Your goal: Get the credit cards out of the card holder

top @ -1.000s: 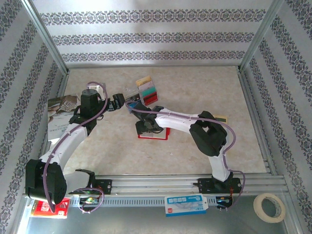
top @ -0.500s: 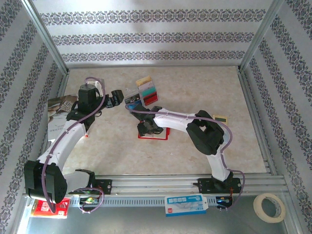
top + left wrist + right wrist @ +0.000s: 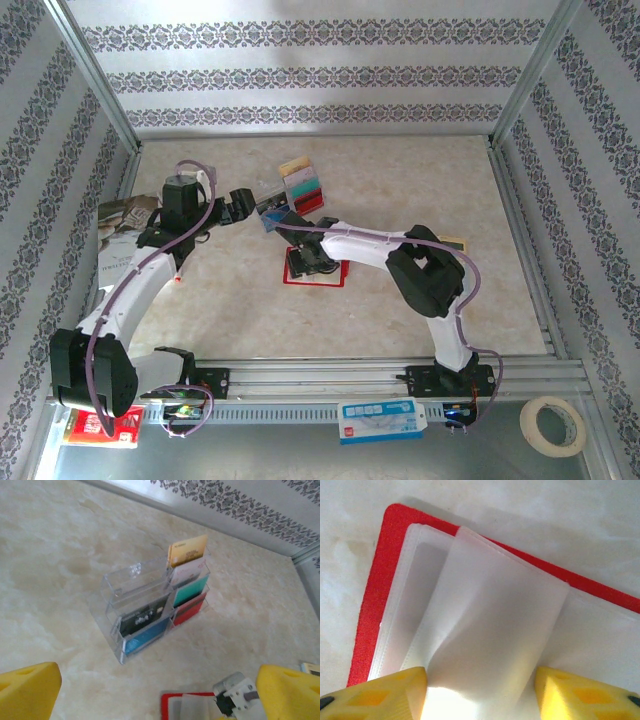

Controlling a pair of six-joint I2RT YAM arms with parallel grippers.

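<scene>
1. Left claw [image 3: 159, 692] is spread wide open with nothing in it, hanging above the table [image 3: 60, 555] and facing a clear tiered rack [image 3: 132, 580].
2. The credit cards [image 3: 189, 591] stand in that rack: tan, pale grey, teal and red down one column, black and blue in the other.
3. The card holder [image 3: 370, 615] lies open and flat on the table near the rack, on the side toward the arm bases. Red cover down, pale clear pockets up.
4. Right claw [image 3: 480, 692] is low over the holder, closing. Its yellow fingers [image 3: 380, 690] are set apart, and one clear pocket leaf [image 3: 495, 620] rises between them.
</scene>
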